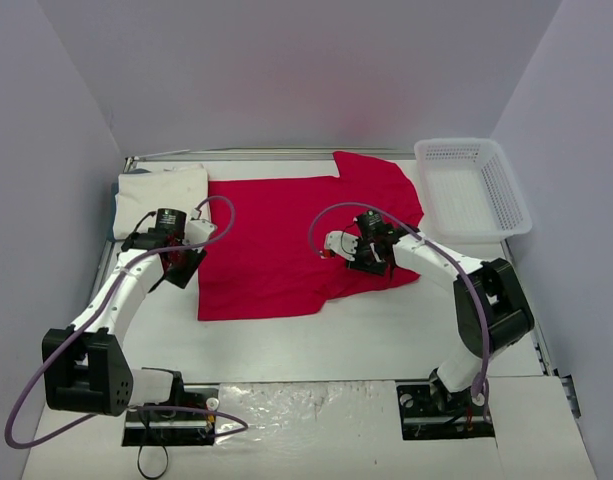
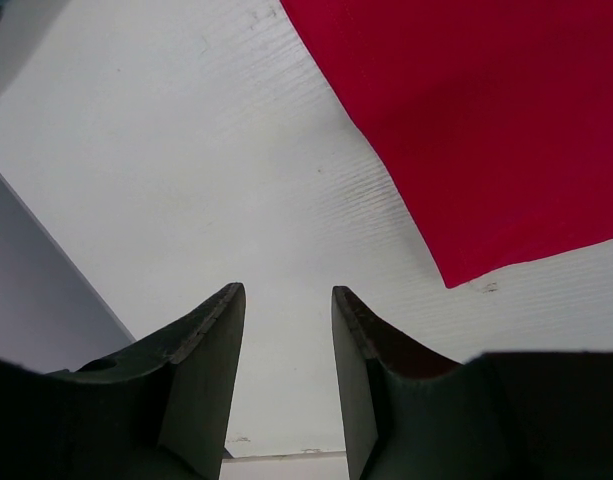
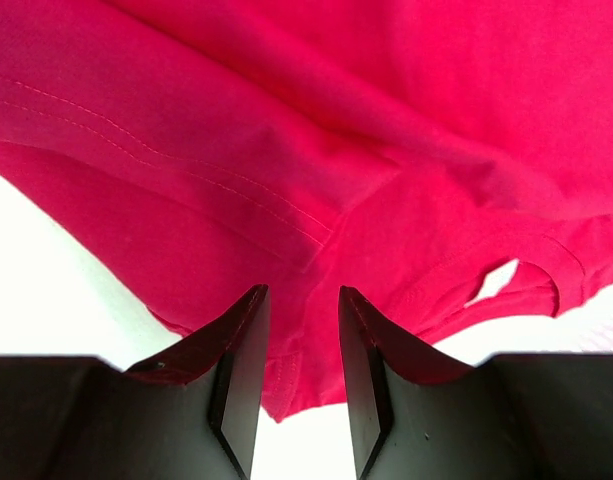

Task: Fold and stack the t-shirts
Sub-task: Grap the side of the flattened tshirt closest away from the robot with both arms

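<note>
A bright red t-shirt [image 1: 276,240] lies spread across the middle of the table, its right side bunched with a sleeve folded over. A white t-shirt [image 1: 161,195], folded into a rectangle, rests at the back left corner. My left gripper [image 1: 183,265] hovers just off the red shirt's left edge; in the left wrist view the gripper [image 2: 288,292] is open over bare table, with the red shirt's corner [image 2: 486,120] to the right. My right gripper [image 1: 371,262] is over the shirt's front right part. Its jaws [image 3: 303,292] stand apart, with the red cloth and its hem [image 3: 336,120] below them, nothing pinched.
A white plastic mesh basket [image 1: 516,205] stands at the back right, beside the red shirt's sleeve. Grey walls close in the table on three sides. Crinkled clear plastic [image 1: 306,400] lies between the arm bases at the near edge.
</note>
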You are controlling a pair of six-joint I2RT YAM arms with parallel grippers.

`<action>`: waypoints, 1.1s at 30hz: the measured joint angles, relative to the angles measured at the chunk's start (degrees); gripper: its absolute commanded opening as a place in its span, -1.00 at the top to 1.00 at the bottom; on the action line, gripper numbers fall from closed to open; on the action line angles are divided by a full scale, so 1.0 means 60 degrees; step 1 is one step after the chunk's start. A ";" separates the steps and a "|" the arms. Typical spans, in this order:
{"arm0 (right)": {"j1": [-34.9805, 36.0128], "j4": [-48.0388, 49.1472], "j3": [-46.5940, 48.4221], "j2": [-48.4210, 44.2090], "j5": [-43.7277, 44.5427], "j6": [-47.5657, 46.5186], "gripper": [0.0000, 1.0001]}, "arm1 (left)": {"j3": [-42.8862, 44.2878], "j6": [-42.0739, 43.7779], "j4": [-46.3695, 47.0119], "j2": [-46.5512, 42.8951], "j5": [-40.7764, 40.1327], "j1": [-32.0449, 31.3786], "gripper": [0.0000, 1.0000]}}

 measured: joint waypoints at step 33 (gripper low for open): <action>0.0007 0.0073 0.0565 0.1413 -0.0295 0.0055 0.43 | 0.0000 0.0000 0.0066 0.0106 -0.0058 0.0000 0.23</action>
